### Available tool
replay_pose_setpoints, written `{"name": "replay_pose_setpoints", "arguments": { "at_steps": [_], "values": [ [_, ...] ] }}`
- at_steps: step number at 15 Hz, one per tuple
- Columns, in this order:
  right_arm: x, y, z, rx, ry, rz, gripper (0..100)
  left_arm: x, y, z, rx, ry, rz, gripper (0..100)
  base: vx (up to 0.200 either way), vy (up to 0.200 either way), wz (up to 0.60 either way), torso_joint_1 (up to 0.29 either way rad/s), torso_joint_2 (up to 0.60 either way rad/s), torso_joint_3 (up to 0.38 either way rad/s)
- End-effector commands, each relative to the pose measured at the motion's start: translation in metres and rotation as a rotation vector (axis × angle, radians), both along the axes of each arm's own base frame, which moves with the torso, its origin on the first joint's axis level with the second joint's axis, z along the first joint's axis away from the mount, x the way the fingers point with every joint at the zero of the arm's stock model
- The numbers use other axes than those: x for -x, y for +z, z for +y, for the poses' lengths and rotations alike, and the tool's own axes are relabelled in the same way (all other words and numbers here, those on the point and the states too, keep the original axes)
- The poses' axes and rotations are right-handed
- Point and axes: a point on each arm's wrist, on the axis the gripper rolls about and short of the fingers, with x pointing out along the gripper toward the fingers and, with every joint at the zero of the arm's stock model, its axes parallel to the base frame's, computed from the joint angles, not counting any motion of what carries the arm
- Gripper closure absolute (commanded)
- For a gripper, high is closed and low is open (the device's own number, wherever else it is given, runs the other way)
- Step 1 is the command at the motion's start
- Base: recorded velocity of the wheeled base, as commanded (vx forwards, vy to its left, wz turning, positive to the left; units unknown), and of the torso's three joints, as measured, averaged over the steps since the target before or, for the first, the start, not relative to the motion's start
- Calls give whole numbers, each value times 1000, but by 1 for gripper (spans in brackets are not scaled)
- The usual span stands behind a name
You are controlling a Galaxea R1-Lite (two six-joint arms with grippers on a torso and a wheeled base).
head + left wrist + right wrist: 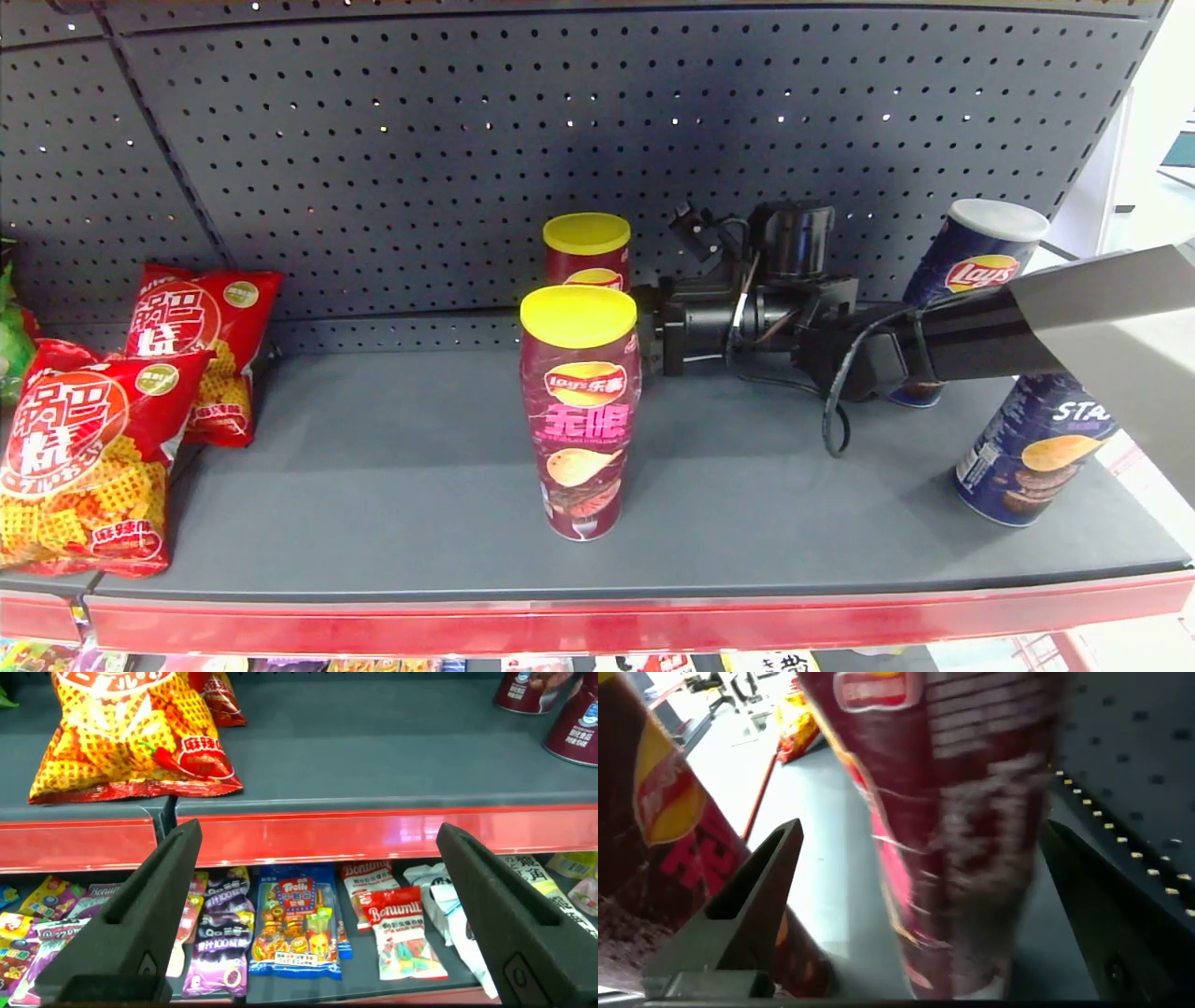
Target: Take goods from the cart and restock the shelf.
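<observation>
Two maroon chip cans with yellow lids stand mid-shelf, the front can [581, 411] near the edge and the rear can [586, 247] by the pegboard. My right gripper [651, 325] reaches in from the right at the rear can's height, partly hidden behind the front can. In the right wrist view the rear can [962, 812] stands between the spread fingers of the right gripper [924, 905], with a gap on one side; the front can [654, 840] is beside it. My left gripper [308, 915] hangs open and empty before the shelf's red edge [374, 831].
Two blue chip cans [976, 261] [1032, 457] stand at the shelf's right end, around my right arm. Red snack bags [84, 457] [205, 336] lean at the left. Bare grey shelf [373, 485] lies between. Candy bags [294, 924] fill the lower shelf.
</observation>
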Motion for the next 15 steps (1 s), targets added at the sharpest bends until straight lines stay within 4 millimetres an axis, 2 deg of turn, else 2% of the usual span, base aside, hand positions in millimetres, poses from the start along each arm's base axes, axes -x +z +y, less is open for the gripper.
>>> {"name": "replay_pose_setpoints", "arguments": {
  "at_steps": [1,15],
  "values": [
    [2,-3,4,4,9,6,0,0,0,0,1,0,1,0,0,0,0,0,0,0],
    [10,-10,17,15,37,25,0,0,0,0,1,0,1,0,0,0,0,0,0,0]
  ]
}}
